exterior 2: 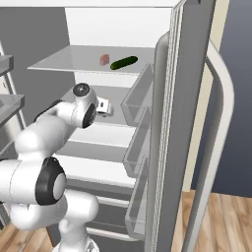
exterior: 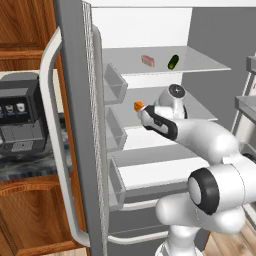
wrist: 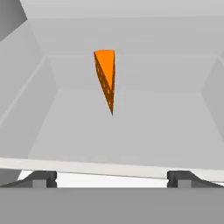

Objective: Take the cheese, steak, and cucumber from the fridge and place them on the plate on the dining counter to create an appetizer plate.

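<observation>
The fridge [exterior: 75,115] stands open, showing white walls and grey shelves. On its middle shelf sits the orange cheese [exterior: 138,105] wedge, seen straight ahead in the hand view [wrist: 106,78]. My gripper [wrist: 112,177] is open at the front edge of that shelf, a short way from the cheese, with nothing between its fingers. From the base views the hand [exterior: 145,114] [exterior 2: 102,106] reaches in at middle-shelf height. One shelf higher lie the pinkish steak [exterior: 147,60] [exterior 2: 104,60] and, beside it, the dark green cucumber [exterior: 173,62] [exterior 2: 124,62].
The left fridge door [exterior: 65,150] with its curved handle and bins [exterior: 114,82] flanks the arm; the right door [exterior 2: 187,108] does the same on the other side. A black coffee machine [exterior: 20,117] sits on a marbled counter among wooden cabinets [exterior: 25,30].
</observation>
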